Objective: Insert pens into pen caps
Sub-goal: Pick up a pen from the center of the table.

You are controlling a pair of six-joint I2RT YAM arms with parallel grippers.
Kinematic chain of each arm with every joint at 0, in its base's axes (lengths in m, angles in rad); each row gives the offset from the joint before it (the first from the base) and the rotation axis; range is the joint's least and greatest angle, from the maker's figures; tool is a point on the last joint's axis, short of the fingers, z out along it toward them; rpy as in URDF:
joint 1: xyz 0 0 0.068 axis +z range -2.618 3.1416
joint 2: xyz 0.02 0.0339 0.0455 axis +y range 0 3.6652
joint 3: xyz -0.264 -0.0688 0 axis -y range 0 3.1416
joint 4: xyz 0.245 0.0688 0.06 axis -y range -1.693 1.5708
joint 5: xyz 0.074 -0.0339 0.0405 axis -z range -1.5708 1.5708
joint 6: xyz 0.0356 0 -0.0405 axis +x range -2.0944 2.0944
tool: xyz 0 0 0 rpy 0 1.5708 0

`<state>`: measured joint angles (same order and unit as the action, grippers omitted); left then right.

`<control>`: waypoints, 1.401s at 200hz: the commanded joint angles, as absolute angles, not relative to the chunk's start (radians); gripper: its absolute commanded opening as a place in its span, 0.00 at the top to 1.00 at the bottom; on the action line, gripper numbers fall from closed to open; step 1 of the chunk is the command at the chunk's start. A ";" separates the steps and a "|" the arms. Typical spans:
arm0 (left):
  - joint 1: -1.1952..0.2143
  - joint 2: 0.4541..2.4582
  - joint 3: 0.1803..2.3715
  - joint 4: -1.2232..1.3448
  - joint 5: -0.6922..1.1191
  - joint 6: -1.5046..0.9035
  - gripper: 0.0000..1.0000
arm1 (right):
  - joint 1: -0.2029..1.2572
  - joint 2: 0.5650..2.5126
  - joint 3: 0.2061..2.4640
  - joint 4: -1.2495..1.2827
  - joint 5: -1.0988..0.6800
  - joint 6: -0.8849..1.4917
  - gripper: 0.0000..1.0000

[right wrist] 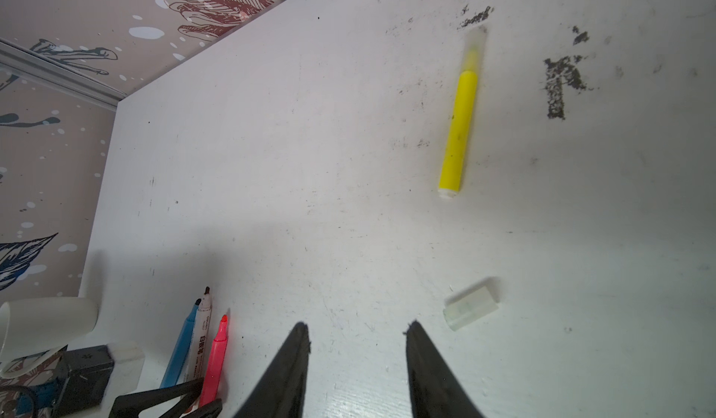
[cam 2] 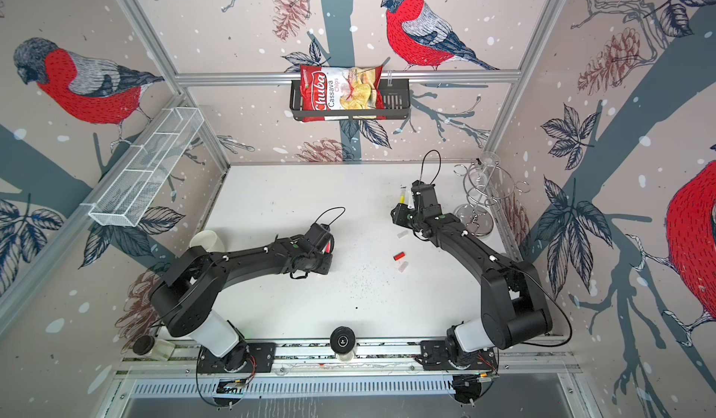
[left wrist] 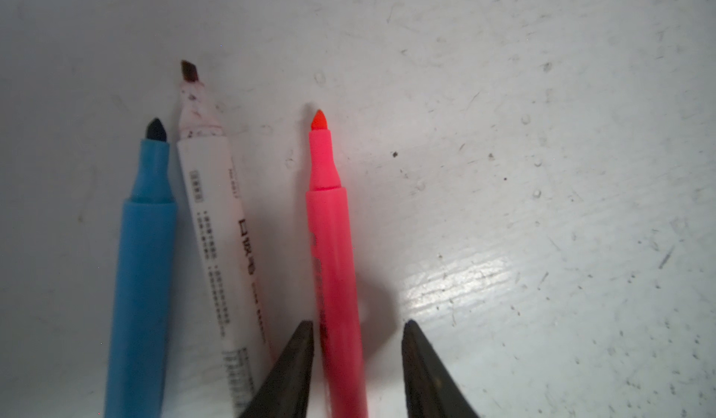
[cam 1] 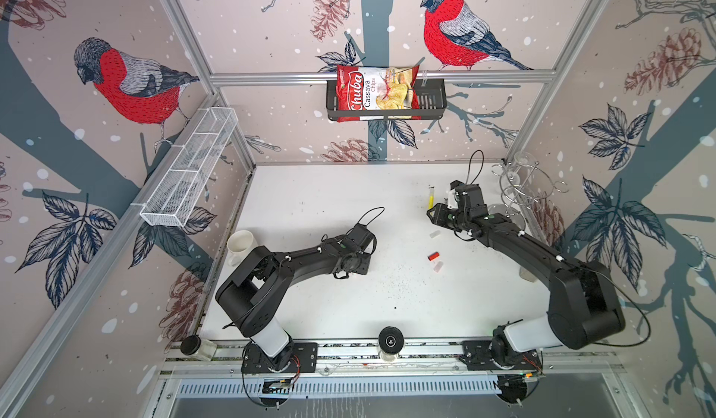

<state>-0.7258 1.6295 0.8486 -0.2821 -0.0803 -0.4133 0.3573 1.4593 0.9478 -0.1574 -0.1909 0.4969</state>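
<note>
Three uncapped pens lie side by side on the white table: blue (left wrist: 143, 265), white-bodied (left wrist: 217, 234) and neon pink (left wrist: 333, 257). My left gripper (left wrist: 358, 322) is open and straddles the pink pen, one finger close against it and the other a gap away. The yellow pen (right wrist: 459, 125) (cam 1: 431, 199) lies further back with a translucent cap (right wrist: 475, 44) over its tip. My right gripper (right wrist: 358, 323) is open with nothing between its fingers, and a loose translucent cap (right wrist: 470, 305) lies beside it. Both top views show a red cap (cam 1: 433, 256) (cam 2: 399, 256) and another translucent cap (cam 1: 438, 267).
A white mug (cam 1: 240, 243) lies at the table's left edge behind my left arm. A wire glass rack (cam 1: 515, 187) stands at the back right corner. A small jar (cam 1: 193, 345) sits at the front left. Dark smudges (right wrist: 560, 83) mark the table near the yellow pen.
</note>
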 commanded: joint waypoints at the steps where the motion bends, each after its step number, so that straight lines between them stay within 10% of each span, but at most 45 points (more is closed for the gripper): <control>1: -0.729 1.634 0.854 -0.312 -0.071 -0.409 0.62 | 0.356 1.446 0.944 -0.134 -0.187 0.507 0.57; 118: -0.767 1.665 0.872 -0.337 -0.046 -0.392 0.96 | 0.331 1.379 0.910 -0.136 -0.195 0.504 0.57; 280: -0.766 1.157 0.592 0.202 0.110 -0.397 0.97 | 0.499 1.258 0.760 0.115 -0.487 0.469 0.47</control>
<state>-0.7658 1.2167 0.6407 0.0196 0.0795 -0.3927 0.4679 1.2629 0.7605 0.0284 -0.4080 0.4698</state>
